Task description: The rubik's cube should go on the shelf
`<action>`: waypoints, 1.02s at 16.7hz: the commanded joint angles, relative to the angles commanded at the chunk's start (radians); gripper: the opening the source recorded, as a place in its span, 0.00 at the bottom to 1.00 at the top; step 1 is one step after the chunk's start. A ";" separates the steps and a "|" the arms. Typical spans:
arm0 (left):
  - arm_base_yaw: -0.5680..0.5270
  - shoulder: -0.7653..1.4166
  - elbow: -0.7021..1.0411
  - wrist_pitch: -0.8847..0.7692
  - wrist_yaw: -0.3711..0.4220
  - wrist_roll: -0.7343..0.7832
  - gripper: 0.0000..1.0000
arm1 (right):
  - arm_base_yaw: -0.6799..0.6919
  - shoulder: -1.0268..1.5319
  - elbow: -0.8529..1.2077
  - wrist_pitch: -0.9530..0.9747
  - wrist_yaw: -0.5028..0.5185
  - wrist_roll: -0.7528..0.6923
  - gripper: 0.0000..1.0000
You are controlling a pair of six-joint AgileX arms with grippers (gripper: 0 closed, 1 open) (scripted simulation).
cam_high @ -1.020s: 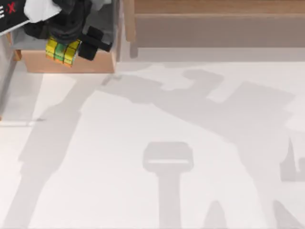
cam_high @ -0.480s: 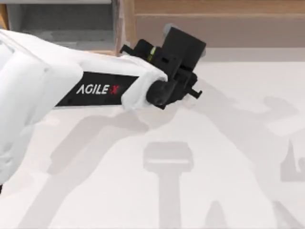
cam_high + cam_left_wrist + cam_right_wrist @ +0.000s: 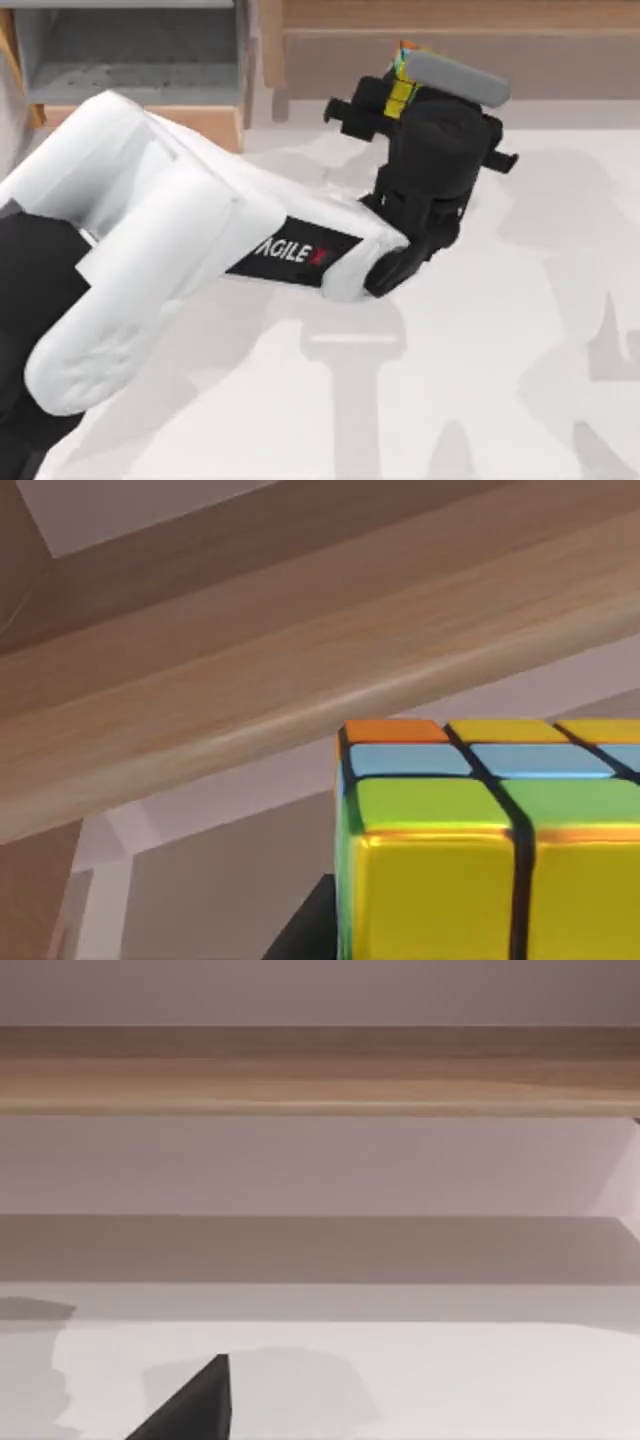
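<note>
Transport step: left gripper (image 3: pixel 400 85), pinching the rubik's cube (image 3: pixel 402 75), nears the shelf (image 3: pixel 560 18) at twelve o'clock; next, set it down.

The small rubik's cube (image 3: pixel 402 78) of yellow, green, pale-blue and orange stickers divided by dark grid lines sits raised off the white table near the far edge, right in front of the recessed face of the shelf, with only a sliver of its yellow and orange stickers seen from above. In the left wrist view the cube (image 3: pixel 490 850) shows a yellow face below rows of green, pale blue and orange-and-yellow squares. The long light-wood shelf (image 3: pixel 450 15) with a wooden side post and a brownish-grey recessed face runs along the table's far edge; its wooden board (image 3: pixel 300 695) lies just beyond the cube.
</note>
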 joint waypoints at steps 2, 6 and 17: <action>-0.005 0.034 0.020 0.153 -0.025 0.006 0.00 | 0.000 0.000 0.000 0.000 0.000 0.000 1.00; 0.001 0.085 0.059 0.384 -0.061 0.015 0.00 | 0.000 0.000 0.000 0.000 0.000 0.000 1.00; 0.008 0.108 0.090 0.460 -0.069 0.018 0.00 | 0.000 0.000 0.000 0.000 0.000 0.000 1.00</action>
